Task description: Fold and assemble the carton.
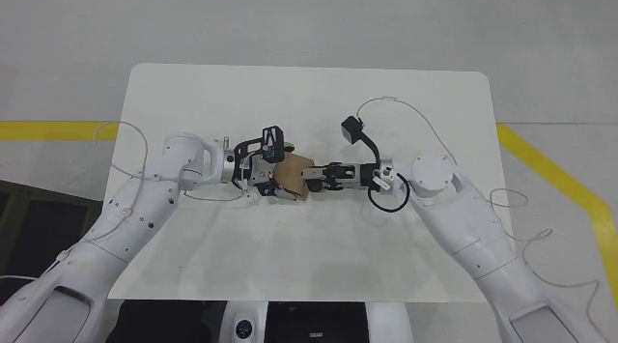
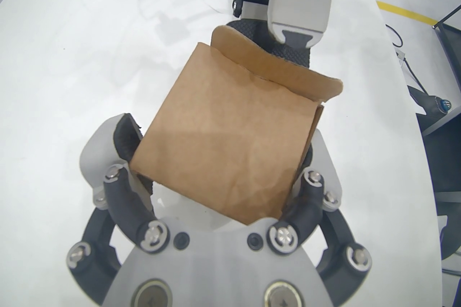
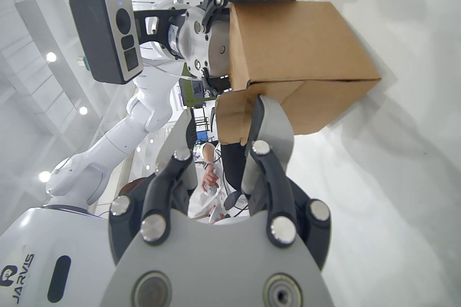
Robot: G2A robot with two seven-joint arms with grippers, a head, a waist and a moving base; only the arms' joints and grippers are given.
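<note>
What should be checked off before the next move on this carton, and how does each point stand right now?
1. Left claw shut on the carton, gripping opposite sides: ok.
2. Carton body opened into a box shape: ok.
3. End flap folded shut: not ok; it sticks out, curved away from the opening.
4. Right claw placed at the flap: ok; it is open, with one finger against the flap.
5. Carton resting on the table: cannot tell; it sits close above the surface.
6. Carton end inside the left claw closed: cannot tell; it is hidden.
</note>
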